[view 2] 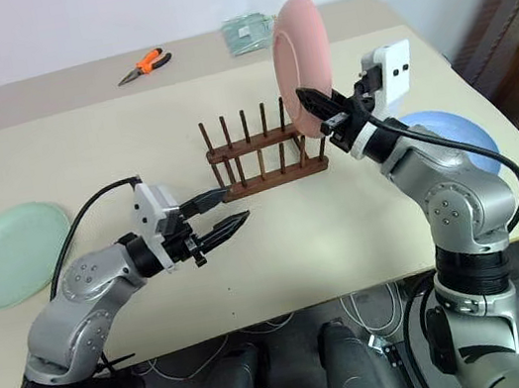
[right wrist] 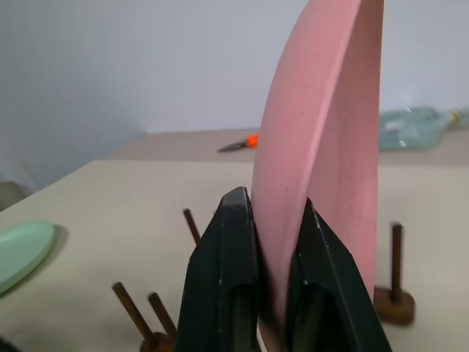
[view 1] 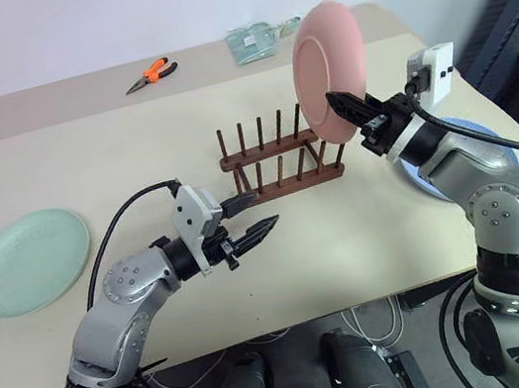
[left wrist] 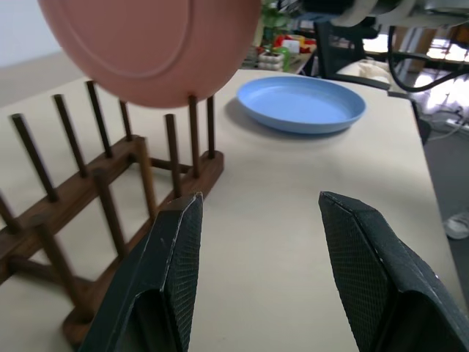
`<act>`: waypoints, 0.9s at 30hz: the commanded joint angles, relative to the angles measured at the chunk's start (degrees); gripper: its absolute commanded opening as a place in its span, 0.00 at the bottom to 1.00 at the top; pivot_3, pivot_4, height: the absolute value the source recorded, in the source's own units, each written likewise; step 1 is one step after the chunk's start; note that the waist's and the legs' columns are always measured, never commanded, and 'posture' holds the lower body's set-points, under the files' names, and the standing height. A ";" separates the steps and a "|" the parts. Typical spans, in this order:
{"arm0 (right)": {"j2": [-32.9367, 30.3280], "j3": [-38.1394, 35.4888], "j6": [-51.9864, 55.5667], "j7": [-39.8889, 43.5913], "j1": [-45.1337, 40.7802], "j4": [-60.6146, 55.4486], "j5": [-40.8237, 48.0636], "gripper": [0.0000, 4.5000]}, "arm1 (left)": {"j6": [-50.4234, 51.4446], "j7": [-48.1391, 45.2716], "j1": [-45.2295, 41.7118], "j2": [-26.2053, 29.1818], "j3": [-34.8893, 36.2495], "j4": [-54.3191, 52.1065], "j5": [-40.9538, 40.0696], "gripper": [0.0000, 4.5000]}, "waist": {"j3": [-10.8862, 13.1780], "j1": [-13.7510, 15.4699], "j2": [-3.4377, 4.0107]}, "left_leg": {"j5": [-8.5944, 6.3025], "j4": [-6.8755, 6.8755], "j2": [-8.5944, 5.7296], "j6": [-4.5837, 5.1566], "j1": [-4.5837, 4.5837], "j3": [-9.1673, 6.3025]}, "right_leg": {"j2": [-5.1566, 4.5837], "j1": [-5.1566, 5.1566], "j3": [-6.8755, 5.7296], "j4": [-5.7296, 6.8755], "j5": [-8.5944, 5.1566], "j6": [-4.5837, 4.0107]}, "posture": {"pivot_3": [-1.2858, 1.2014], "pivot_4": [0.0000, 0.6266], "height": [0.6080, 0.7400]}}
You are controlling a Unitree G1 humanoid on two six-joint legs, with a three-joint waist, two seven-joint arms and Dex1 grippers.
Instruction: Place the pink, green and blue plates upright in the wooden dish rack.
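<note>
The right gripper (right wrist: 271, 242) clamps the pink plate (view 1: 327, 74) by its rim, upright above the wooden dish rack's (view 1: 279, 162) right end. It looks light, stiff, perhaps slippery. The left gripper (view 1: 250, 221), fingers apart, hangs empty before the rack.

A pair of orange-handled pliers (view 1: 152, 73) lies on the far part of the beige table (view 1: 130, 146), left of centre. To their right, at the far edge, sits a clear crumpled plastic bag (view 1: 256, 40).
</note>
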 commanded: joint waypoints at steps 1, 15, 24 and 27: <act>-0.98 -0.09 -1.73 0.39 -0.83 -0.63 -0.06 0.39 | -0.10 -0.16 -0.94 0.04 0.33 -1.89 0.56 0.58 | 0.01 -0.05 0.02 | 0.00 0.00 0.01 0.00 0.00 0.00 | 0.02 0.00 0.00 0.00 0.00 0.00 | 0.52 0.24 0.99; -14.35 8.07 -28.83 6.42 -7.50 1.23 -24.18 1.00 | -1.32 30.88 -8.56 -10.66 25.28 16.25 4.11 1.00 | 0.05 -0.20 0.04 | 0.00 0.05 0.02 0.00 0.02 0.00 | 0.05 0.02 -0.01 0.01 0.11 0.21 | 0.52 0.24 0.99; -13.92 26.92 -35.71 17.86 -7.89 -4.81 -32.93 1.00 | 1.51 64.39 -9.61 -9.34 48.42 24.48 15.11 1.00 | 0.02 0.27 -0.24 | -0.02 0.05 0.06 -0.06 0.03 -0.04 | 0.11 0.00 -0.02 0.01 0.11 0.24 | 0.52 0.24 0.99; -11.08 29.84 -37.42 18.30 -6.60 -3.72 -34.37 1.00 | 5.15 69.41 -7.33 -10.86 54.06 20.65 14.27 1.00 | -0.01 0.42 -0.39 | -0.03 0.09 -0.04 -0.07 0.03 -0.09 | -0.01 0.06 -0.04 -0.01 0.12 0.24 | 0.52 0.24 0.99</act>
